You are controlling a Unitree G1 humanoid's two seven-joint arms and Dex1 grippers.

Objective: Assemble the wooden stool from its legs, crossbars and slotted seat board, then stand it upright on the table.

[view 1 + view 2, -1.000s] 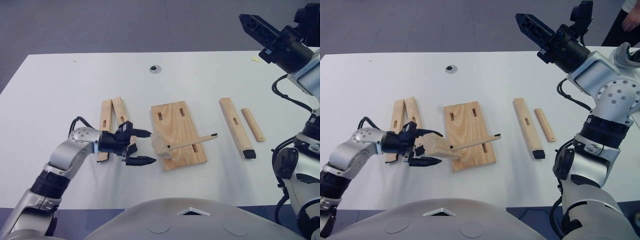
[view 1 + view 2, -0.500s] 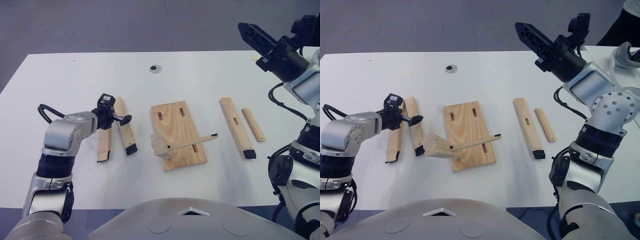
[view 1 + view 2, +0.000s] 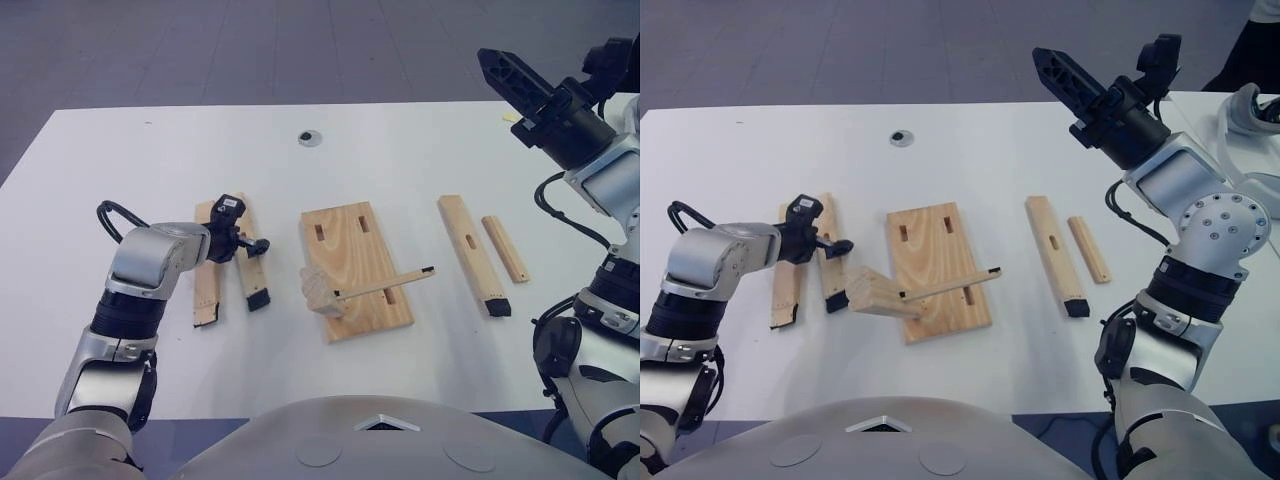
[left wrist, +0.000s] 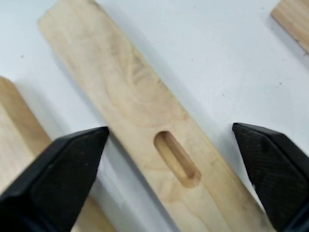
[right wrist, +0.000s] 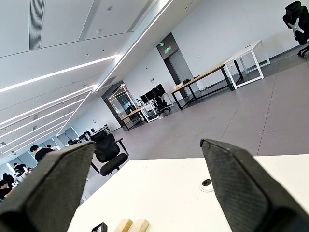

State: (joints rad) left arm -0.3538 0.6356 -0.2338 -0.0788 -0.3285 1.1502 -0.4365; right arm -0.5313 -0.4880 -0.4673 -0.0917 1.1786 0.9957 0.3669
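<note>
Jaws of your left gripper (image 4: 170,131) spread astride slotted leg (image 4: 128,92); your right gripper (image 5: 147,144) raised high, jaws apart.

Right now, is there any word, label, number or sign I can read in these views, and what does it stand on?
No text here can be read.
Green sign above the doorway in the room behind: too small to read.
White tag on the housing behind the left gripper: too blurred to read.
Seat board: bare wood, no print.
</note>
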